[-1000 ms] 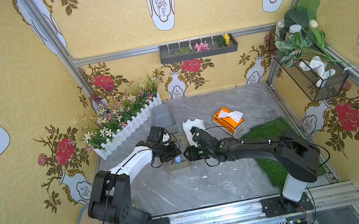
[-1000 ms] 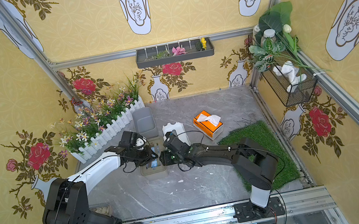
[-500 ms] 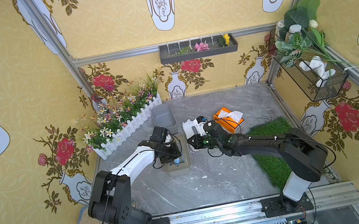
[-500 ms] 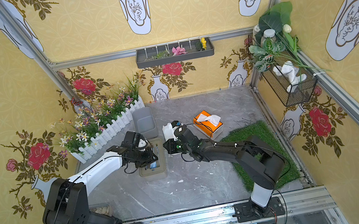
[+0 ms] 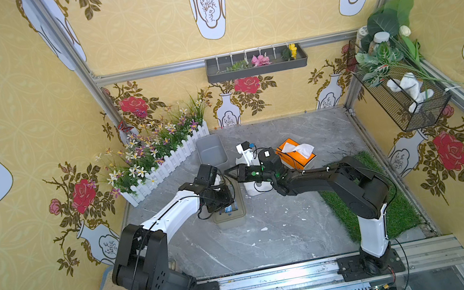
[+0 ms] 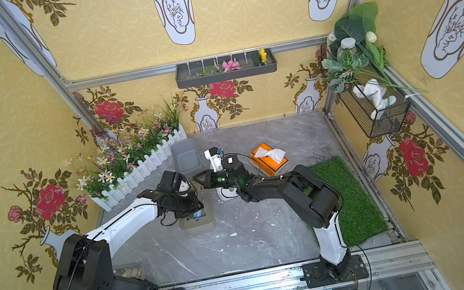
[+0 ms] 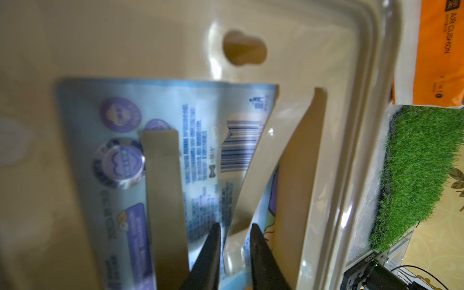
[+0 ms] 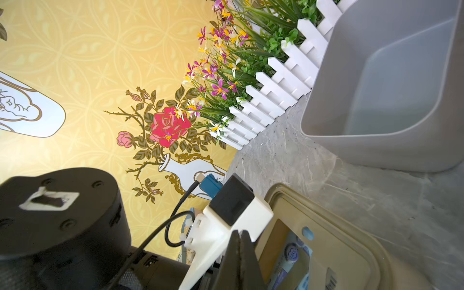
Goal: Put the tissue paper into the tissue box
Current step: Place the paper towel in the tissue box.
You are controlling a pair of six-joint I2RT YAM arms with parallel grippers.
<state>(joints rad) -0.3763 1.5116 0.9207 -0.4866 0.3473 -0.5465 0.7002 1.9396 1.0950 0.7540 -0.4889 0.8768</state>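
The beige tissue box (image 5: 230,217) lies open side up in the middle of the floor, with the tissue paper, a blue-wrapped pack (image 7: 200,150), inside it. My left gripper (image 7: 234,226) reaches down into the box, its jaws shut on a beige flap (image 7: 253,190) that lies over the pack. In both top views its fingers are hidden under its wrist (image 5: 215,195) (image 6: 181,201). My right gripper (image 8: 239,233) is shut and empty. It hovers above the box's far end (image 5: 225,171), beside the left wrist camera (image 8: 233,208).
A grey bin (image 5: 211,152) stands just behind the box, by a white picket flower planter (image 5: 163,164). An orange tissue pack (image 5: 295,154) with a white sheet sticking out lies at the right. A white object (image 5: 253,189) sits under the right arm. A grass mat (image 5: 392,204) covers the right side.
My right gripper has drawn up and back from the box opening and its jaws have closed with nothing in them. The left gripper has stayed in the box.
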